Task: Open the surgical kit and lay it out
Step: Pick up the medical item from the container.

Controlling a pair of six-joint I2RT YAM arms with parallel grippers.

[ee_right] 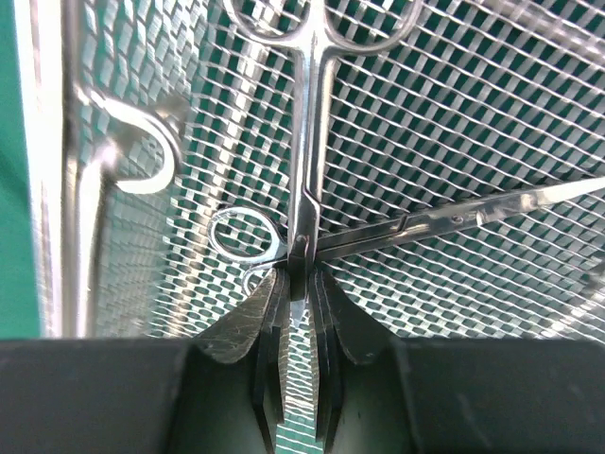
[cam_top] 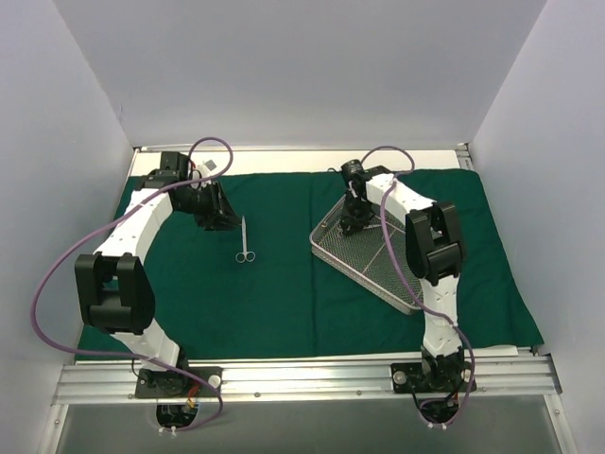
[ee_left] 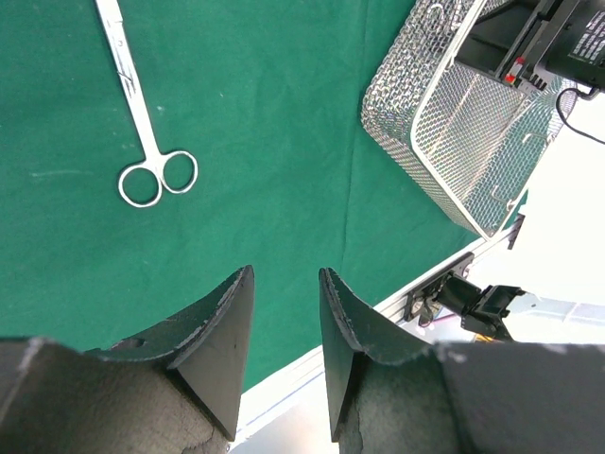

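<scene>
Now unloading: right gripper (ee_right: 301,284) clamps an instrument (ee_right: 310,142) in the tray (cam_top: 354,253) by the left edge; lift clear next. Left gripper (ee_left: 285,276): fingers (ee_left: 222,322) apart.

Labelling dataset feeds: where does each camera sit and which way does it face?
Top external: above, behind the robot, looking down on green drape; left arm, right arm show.
Left wrist: on left arm, facing down at scissors and mesh tray; open left gripper shows.
Right wrist: inside the tray, facing its mesh; right gripper shut on steel instrument.
Top and left wrist share scissors, tray.
</scene>
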